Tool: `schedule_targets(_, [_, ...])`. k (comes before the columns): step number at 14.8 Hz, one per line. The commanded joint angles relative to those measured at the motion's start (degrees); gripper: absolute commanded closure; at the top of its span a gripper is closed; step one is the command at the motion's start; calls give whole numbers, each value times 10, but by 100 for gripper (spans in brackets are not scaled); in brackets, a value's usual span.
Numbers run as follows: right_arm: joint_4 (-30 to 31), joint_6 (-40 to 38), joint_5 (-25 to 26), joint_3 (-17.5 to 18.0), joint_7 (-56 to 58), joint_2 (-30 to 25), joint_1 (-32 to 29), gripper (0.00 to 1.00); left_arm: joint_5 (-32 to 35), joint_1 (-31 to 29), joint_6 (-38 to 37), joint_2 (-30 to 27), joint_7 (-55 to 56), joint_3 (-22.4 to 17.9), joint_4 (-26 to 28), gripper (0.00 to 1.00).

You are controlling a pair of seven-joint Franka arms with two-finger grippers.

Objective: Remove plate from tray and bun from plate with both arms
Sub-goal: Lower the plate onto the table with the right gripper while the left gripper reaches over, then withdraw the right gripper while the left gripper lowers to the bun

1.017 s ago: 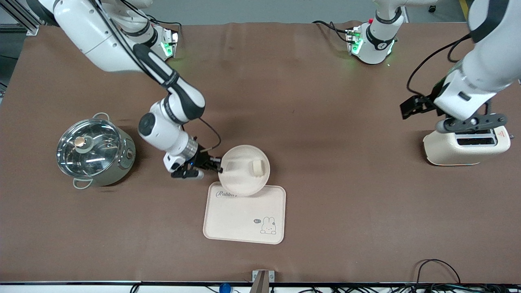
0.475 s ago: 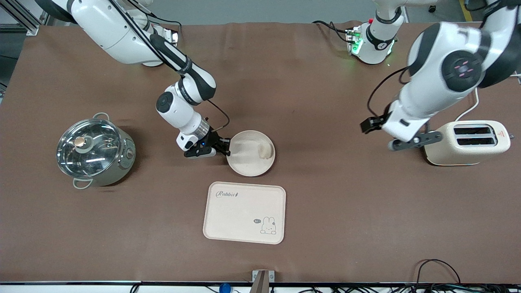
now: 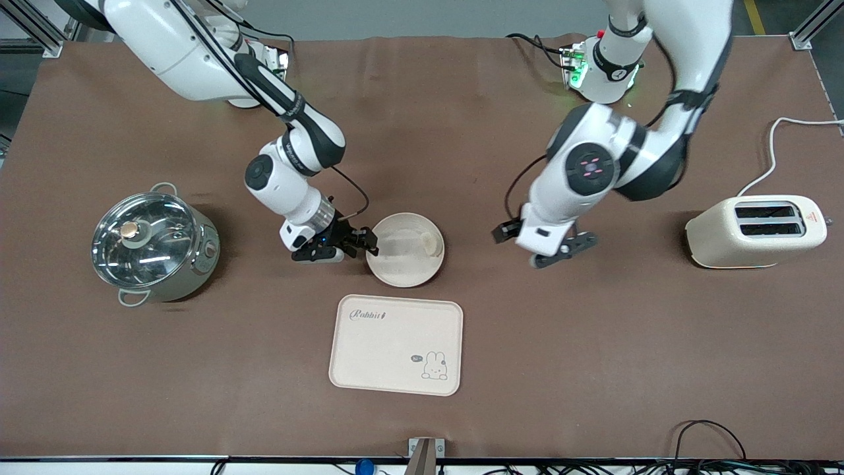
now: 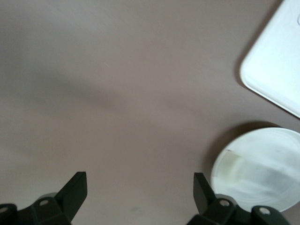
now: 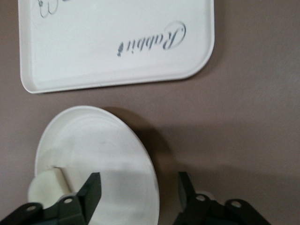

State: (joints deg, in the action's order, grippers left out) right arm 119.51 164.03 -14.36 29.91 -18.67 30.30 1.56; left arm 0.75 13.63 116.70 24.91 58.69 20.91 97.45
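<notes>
The round cream plate [image 3: 402,260] lies flat on the brown table, just farther from the front camera than the rabbit tray [image 3: 395,344]. The bun [image 3: 432,244] sits on the plate at its edge toward the left arm's end. My right gripper [image 3: 364,249] is open at the plate's rim on the right arm's side. In the right wrist view one finger is over the plate [image 5: 98,154] and the other over the table, with my gripper [image 5: 138,190] not clamping; the bun [image 5: 44,187] shows there too. My left gripper [image 3: 560,249] is open and empty over bare table between plate and toaster; its wrist view [image 4: 139,187] shows the plate [image 4: 267,173].
A steel pot with a glass lid [image 3: 153,245] stands toward the right arm's end. A cream toaster [image 3: 755,231] with its white cord stands toward the left arm's end. The tray's corner shows in the left wrist view [image 4: 276,70].
The right gripper carried the tilted plate off the tray's edge, set it flat on the table and opened. The left arm swung from above the toaster toward the plate.
</notes>
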Motion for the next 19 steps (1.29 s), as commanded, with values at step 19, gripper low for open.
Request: schedule_targets(19, [-303, -715, 175, -71, 95, -268, -223, 0, 42, 201, 130, 230, 284, -75, -150, 38])
